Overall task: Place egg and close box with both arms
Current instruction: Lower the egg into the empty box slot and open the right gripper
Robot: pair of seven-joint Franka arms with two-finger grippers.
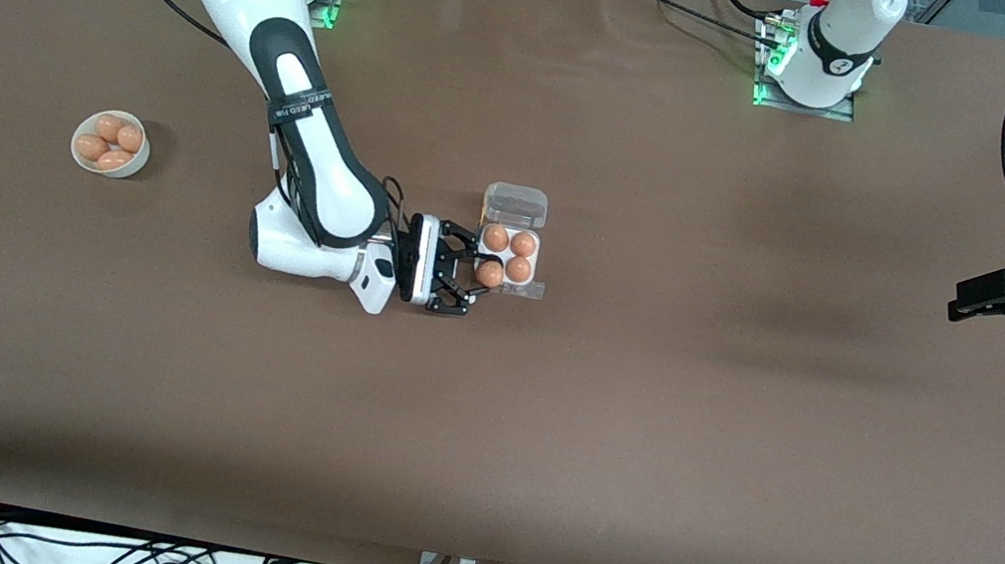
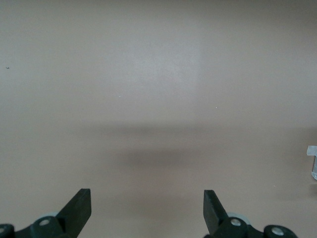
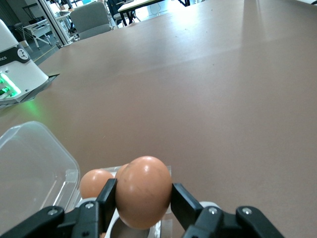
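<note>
The box [image 1: 536,249] is a white four-cell tray with its clear lid [image 1: 516,204] hinged open, in the middle of the table. Three eggs sit in its cells. My right gripper [image 1: 479,276] is shut on a fourth orange-brown egg [image 1: 490,273] and holds it over the tray's cell nearest the front camera at the right arm's end. In the right wrist view the egg [image 3: 142,192] sits between the fingers [image 3: 184,202], with the lid [image 3: 34,168] beside it. My left gripper [image 1: 964,300] waits open and empty over bare table at the left arm's end; it also shows in the left wrist view [image 2: 147,206].
A round white bowl [image 1: 85,159] holding several more eggs stands toward the right arm's end of the table. The arms' bases [image 1: 813,74] stand along the table's edge farthest from the front camera. Cables hang off the table edge nearest the front camera.
</note>
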